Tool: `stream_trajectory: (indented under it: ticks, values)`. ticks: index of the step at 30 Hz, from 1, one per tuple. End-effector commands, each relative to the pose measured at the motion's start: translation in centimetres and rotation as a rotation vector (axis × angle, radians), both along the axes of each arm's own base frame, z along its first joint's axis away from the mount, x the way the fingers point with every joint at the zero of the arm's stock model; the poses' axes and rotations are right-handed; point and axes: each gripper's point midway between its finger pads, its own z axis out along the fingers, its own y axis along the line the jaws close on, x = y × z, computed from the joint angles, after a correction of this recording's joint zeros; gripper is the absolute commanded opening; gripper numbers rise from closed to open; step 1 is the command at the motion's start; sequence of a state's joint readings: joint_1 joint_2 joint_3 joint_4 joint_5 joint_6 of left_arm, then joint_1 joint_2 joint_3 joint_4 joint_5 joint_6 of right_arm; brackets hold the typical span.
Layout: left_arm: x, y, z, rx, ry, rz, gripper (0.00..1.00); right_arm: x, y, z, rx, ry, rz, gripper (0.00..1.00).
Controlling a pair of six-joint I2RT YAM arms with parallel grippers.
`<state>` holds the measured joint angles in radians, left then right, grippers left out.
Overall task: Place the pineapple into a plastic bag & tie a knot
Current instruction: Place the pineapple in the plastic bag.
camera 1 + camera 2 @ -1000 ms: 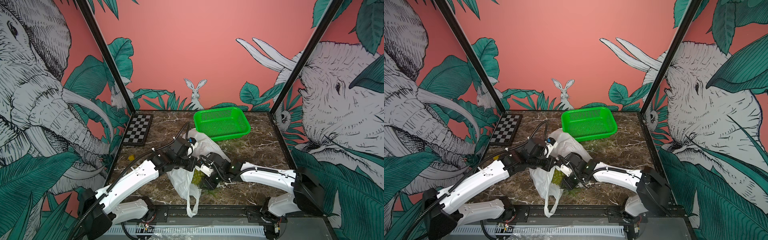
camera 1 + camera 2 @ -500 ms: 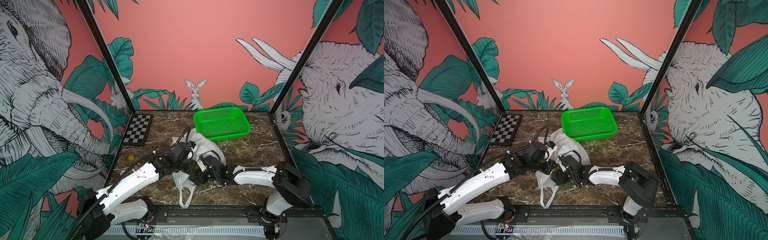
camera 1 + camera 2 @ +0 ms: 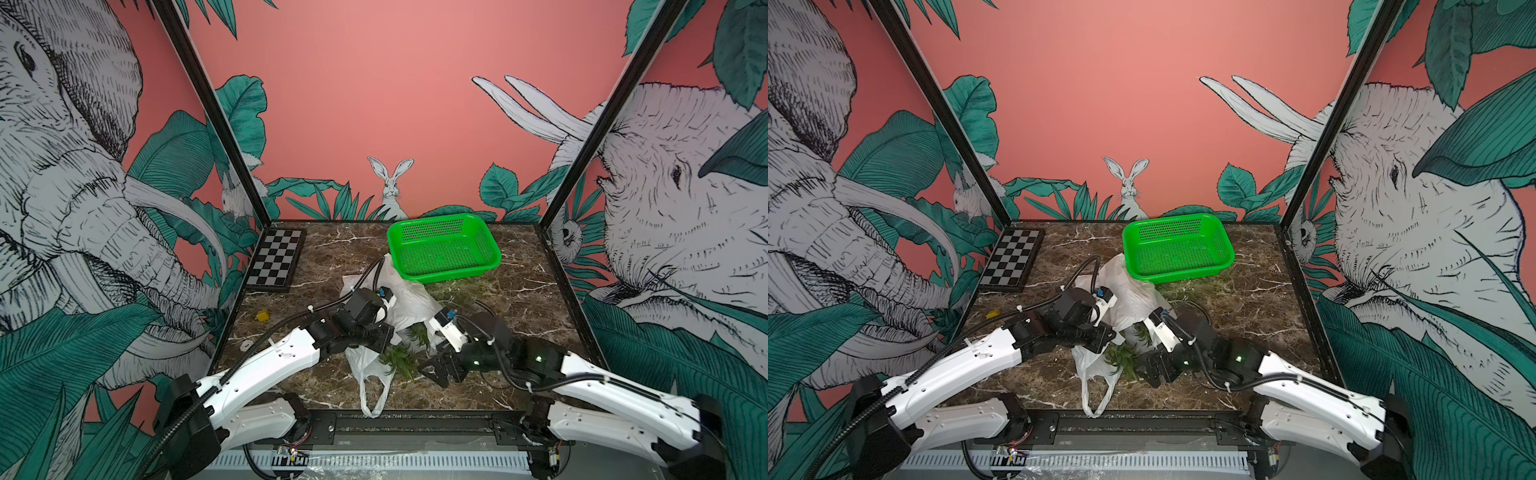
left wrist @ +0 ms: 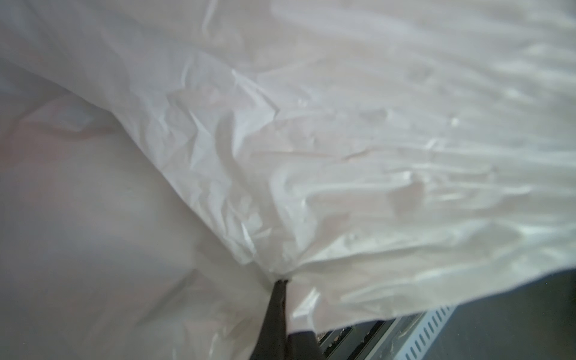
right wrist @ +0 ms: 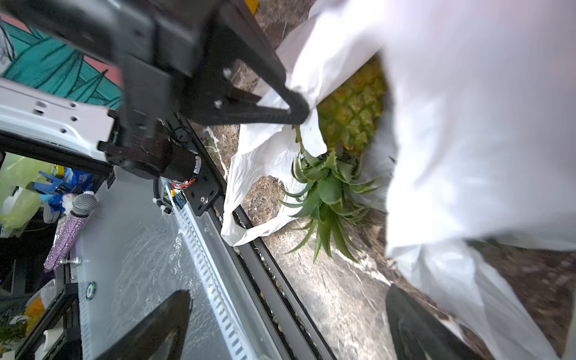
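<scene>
The right claw [image 3: 440, 369] is backing out of the mouth of the bag [image 3: 409, 303], where it was buried half a second ago. Its jaws are now standing wide apart and gripping nothing. The left claw [image 3: 380, 337] is staying clamped on a fold of the bag's rim, and the left wrist view is showing the film gathering at its tip. The bag is lying mid-worktop [image 3: 498, 299], its far end reaching the basket [image 3: 442, 249] and one loop [image 3: 372, 399] drooping over the front edge. The pineapple [image 5: 355, 103] is sitting inside with its body partly covered and its crown [image 5: 324, 193] poking out of the mouth toward the front edge. The film is looking thin, limp and slick, so it is likely to slide and collapse unless pinched in a bunched fold or by a loop. The fruit is probably heavy and rigid with a prickly crown, so it is likely anchoring the bag rather than shifting with it. The crown is lying just beside the open right claw, on its left-edge side and clear of it. A second flap of the bag is hanging close by one finger [image 5: 414, 324] and is looking like the nearest hold for tying.
</scene>
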<state>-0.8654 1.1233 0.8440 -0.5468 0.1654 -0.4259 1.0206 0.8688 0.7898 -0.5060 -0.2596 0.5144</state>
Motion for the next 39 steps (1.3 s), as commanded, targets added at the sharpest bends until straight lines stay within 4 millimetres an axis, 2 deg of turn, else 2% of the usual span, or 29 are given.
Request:
stream_trajectory:
  ticks: [1, 2, 5, 7, 9, 10, 12, 14, 15, 17, 20, 25, 28, 32, 36, 39]
  values:
    - [-0.3, -0.1, -0.6, -0.003, 0.012, -0.01, 0.0, 0.0, -4.0, -0.3, -0.118, 0.073, -0.136, 0.96]
    - [-0.2, -0.2, -0.5, -0.009, 0.009, -0.005, 0.0, -0.2, -3.9, -0.5, -0.105, 0.124, -0.143, 0.96]
    - [0.5, -0.6, 0.1, -0.027, -0.005, 0.018, 0.0, -2.7, -1.6, -2.0, -0.035, 0.322, -0.05, 0.92]
    - [0.5, -0.7, 0.3, -0.024, 0.001, 0.014, 0.0, -2.7, -2.3, -1.8, -0.08, 0.328, -0.08, 0.91]
    - [0.4, -0.7, 0.3, -0.023, 0.008, 0.013, 0.0, -1.3, -3.9, -0.3, -0.128, 0.226, -0.143, 0.93]
    - [0.4, -0.6, 0.6, -0.028, 0.005, 0.016, 0.06, -0.4, -5.0, 0.7, -0.166, 0.161, -0.178, 0.96]
    - [0.3, -0.2, 1.8, -0.037, -0.012, 0.034, 0.32, 1.4, -7.2, 1.9, -0.271, 0.057, -0.258, 0.99]
    - [0.2, 0.9, 3.0, -0.031, -0.028, 0.078, 0.56, 1.7, -6.9, 1.8, -0.329, 0.015, -0.207, 0.99]
    - [0.1, 1.7, 3.4, -0.026, -0.029, 0.108, 0.64, 1.9, -6.4, 1.3, -0.358, -0.005, -0.168, 0.99]
    - [-0.6, 3.4, 4.3, -0.015, -0.021, 0.17, 0.73, 1.8, -4.6, 0.6, -0.379, -0.043, -0.054, 0.98]
    - [-2.5, 6.2, 4.4, 0.015, 0.045, 0.275, 0.78, 2.8, -3.1, -0.1, -0.4, -0.114, 0.008, 0.96]
    - [-8.2, 9.4, 0.8, 0.149, 0.237, 0.368, 0.81, 5.1, -1.7, -1.6, -0.403, -0.199, -0.02, 0.95]
    - [-10.5, 9.8, -2.1, 0.178, 0.305, 0.396, 0.85, 7.0, -1.3, -3.0, -0.408, -0.255, -0.086, 0.94]
    - [-11.5, 9.3, -5.3, 0.182, 0.351, 0.419, 0.95, 8.2, 0.4, -4.3, -0.355, -0.285, -0.114, 0.9]
    - [-11.5, 8.7, -7.5, 0.156, 0.371, 0.442, 0.95, 8.4, 1.2, -5.6, -0.337, -0.271, -0.109, 0.84]
    - [-11.6, 7.4, -9.2, 0.103, 0.4, 0.433, 0.87, 8.3, 0.9, -6.2, -0.331, -0.264, -0.123, 0.8]
